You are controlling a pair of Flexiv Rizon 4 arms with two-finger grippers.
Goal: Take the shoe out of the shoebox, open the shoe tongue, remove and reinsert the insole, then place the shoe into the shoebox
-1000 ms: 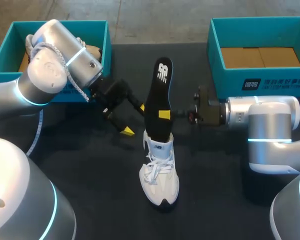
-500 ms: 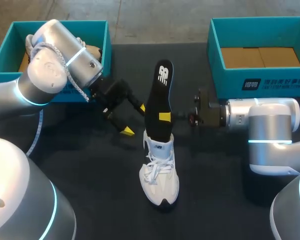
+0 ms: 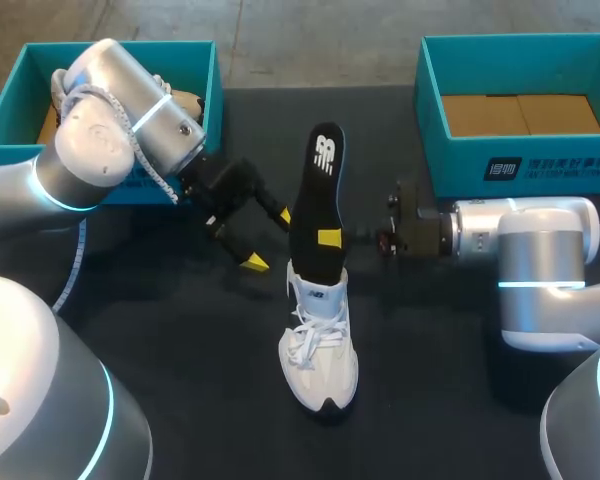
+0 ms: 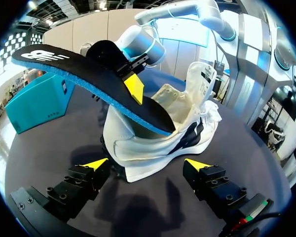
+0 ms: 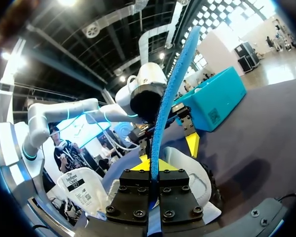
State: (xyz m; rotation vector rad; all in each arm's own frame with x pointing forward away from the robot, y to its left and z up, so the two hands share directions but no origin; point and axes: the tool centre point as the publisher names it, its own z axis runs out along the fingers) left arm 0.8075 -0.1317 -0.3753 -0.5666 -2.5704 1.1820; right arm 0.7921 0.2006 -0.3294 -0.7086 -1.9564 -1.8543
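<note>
- Well, the insole (image 3: 318, 195) stands tilted up out of the white shoe (image 3: 322, 360), its lower end tucked inside the opening; the shoe rests on the table (image 3: 180, 380) between both arms.
- The right gripper (image 3: 327, 237) is clamped on the insole's middle, a finger on each face.
- The left gripper (image 3: 269, 239) hangs with fingers spread, near the shoe, touching nothing.
- I'd judge the insole light, thin, bendy foam; held mid-length, it may buckle when pushed.
- The shoe looks soft and light, likely to slide unless braced at the heel.
- The tongue (image 4: 200, 81) and laces (image 3: 305, 340) crowd the opening; two teal shoeboxes (image 3: 212, 80) (image 3: 430, 120) stand well apart.
</note>
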